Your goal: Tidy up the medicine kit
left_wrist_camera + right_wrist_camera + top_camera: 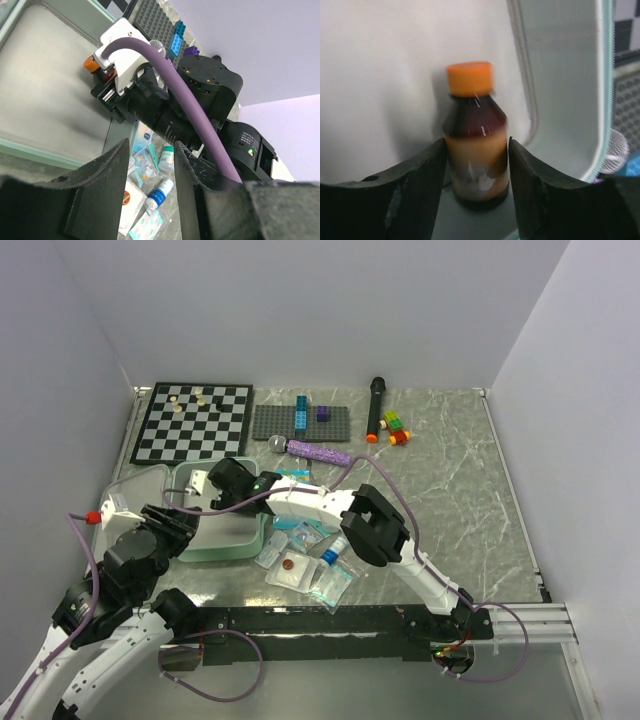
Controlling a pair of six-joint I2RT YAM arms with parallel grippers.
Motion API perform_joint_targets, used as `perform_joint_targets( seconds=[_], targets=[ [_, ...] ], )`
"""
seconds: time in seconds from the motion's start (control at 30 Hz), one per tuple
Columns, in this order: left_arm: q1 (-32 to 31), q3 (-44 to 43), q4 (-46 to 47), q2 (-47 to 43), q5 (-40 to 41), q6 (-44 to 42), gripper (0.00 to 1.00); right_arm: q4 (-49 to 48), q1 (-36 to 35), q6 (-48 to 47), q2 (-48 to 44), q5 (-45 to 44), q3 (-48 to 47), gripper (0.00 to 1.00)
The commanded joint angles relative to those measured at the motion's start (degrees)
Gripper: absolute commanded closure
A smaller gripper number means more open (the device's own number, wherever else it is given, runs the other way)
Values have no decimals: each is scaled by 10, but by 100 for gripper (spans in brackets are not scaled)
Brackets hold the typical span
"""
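1. Medicine kit (220, 554) lying open at the table's left, lining facing up, its halves running toward the chessboard (195, 425).
2. Right gripper (476, 167) opening around an upright orange-capped bottle (475, 135) over the lining.
3. Left gripper (150, 165) hanging spread and empty by the near rim.
4. Packets (300, 565) crowding the kit's right side.

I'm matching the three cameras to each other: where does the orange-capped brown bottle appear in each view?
Top external: not visible; the right arm covers it, over the medicine kit.
Left wrist: the bottle is upper left, its orange cap showing beside a white mount.
Right wrist: centre, between the right pincer fingers.
Shared landmark: the kit's mint rim.
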State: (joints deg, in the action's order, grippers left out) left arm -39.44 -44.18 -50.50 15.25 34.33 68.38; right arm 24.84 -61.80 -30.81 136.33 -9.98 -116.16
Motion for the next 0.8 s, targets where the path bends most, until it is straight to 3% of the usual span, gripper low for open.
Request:
perform_joint_targets(
  seconds=[0.0, 0.1, 0.17, 0.53, 0.7, 0.77],
  targets=[
    [2, 5, 21, 3, -8, -6, 54, -45, 3, -54, 17, -84, 13, 37],
    [2, 5, 21, 8, -11, -6, 54, -45, 3, -44, 19, -90, 14, 16],
    [2, 4, 19, 10, -11, -6, 54, -40, 2, -37, 17, -89, 9, 12],
    [1, 5, 34, 2, -15, -11, 54, -48, -6, 52, -83, -70, 26, 7],
    [2, 5, 38, 4, -13, -13, 54, -30, -6, 166, -138, -41, 46, 9],
    [2, 7, 39, 3, -14, -13, 54, -56, -3, 232, -184, -36, 106, 10]
  ],
)
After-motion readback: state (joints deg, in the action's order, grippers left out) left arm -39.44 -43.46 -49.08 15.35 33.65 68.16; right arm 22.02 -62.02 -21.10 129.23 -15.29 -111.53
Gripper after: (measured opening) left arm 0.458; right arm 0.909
